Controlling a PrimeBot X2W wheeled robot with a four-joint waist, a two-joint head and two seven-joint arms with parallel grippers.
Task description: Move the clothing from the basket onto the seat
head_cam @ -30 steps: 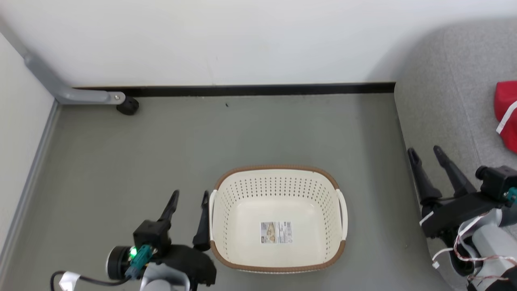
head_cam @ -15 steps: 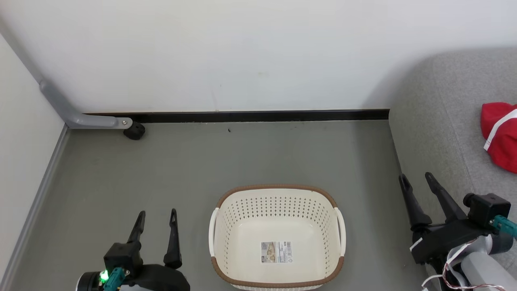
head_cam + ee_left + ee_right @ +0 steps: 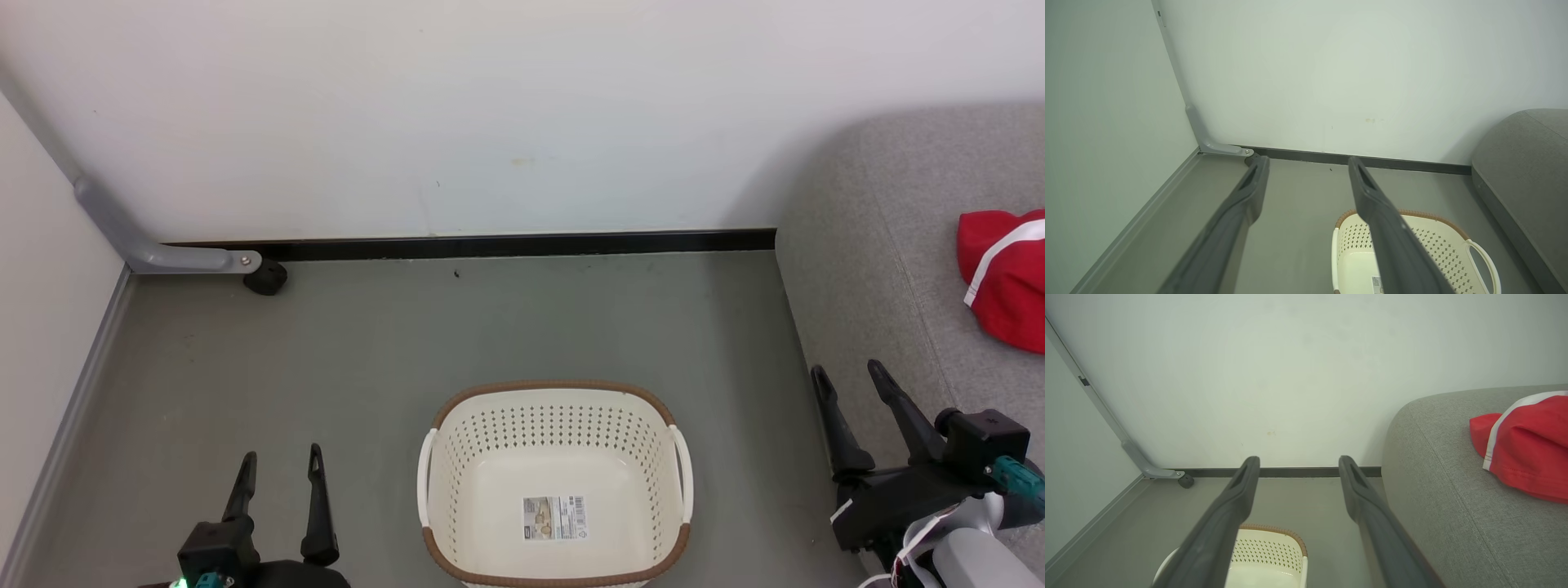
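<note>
Left gripper (image 3: 281,456), lower left, and right gripper (image 3: 849,371), lower right, both stand empty with fingers apart, their bodies cut by the bottom edge. The basket (image 3: 555,390), bottom centre, has its near rim cropped. Red clothing (image 3: 1008,286) lies on the seat (image 3: 865,269), cut off at the right edge.

We see the clothing (image 3: 1012,302) on the seat (image 3: 865,286) cut off by the head view's right edge, so we cannot tell one garment from two; the seat runs out of frame too. The bottom edge clips the near side of the basket (image 3: 555,385), and its label (image 3: 555,518) is too small for us to read. In the left wrist view, the left fingers (image 3: 1386,234) hide part of the basket.
</note>
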